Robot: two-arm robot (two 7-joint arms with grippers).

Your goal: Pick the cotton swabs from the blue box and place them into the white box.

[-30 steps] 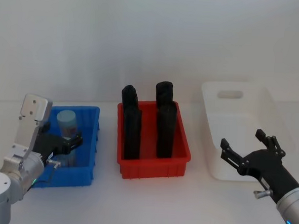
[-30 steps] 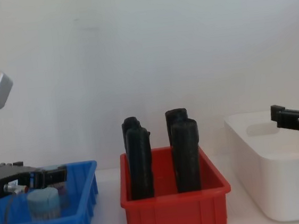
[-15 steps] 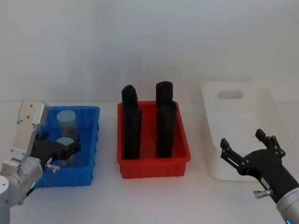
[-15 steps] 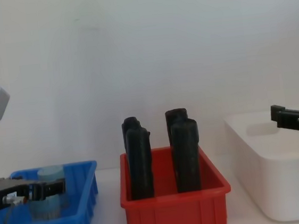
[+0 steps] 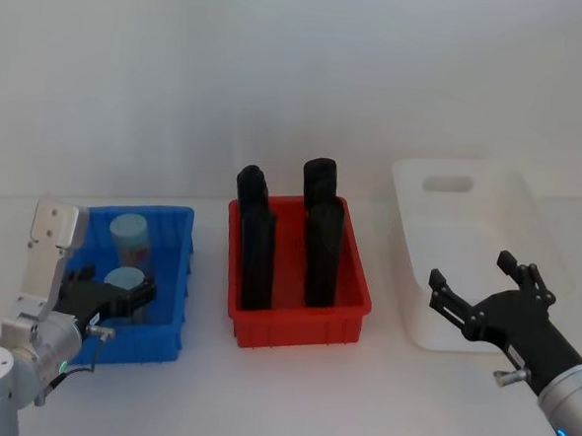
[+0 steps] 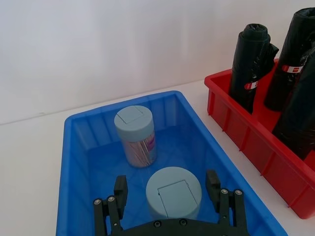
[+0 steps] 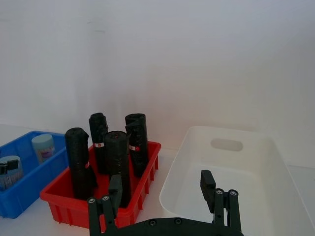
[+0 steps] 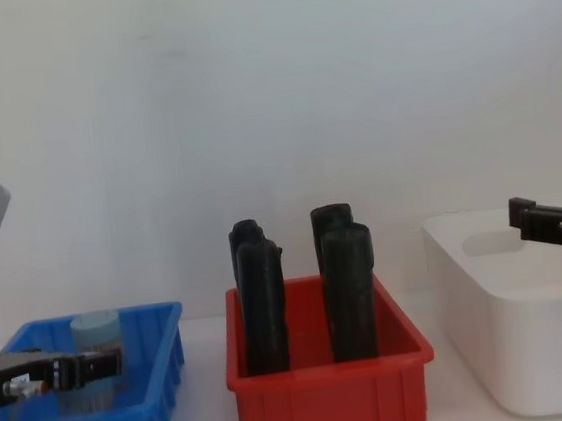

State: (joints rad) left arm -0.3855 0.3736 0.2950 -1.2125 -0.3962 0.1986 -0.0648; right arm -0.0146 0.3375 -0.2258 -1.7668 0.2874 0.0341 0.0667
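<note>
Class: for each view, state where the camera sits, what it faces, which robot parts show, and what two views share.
Head: high, looking down on the blue box, red bin and white box; left gripper and right gripper show.
Chest: low, looking level at the bins' sides; a gripper at each edge.
Left wrist: above the blue box, looking in; open fingers flank the near cotton swabs.
Right wrist: facing red bin and white box; open fingers.
Shared: head and left wrist both show two cotton swabs tubs.
</note>
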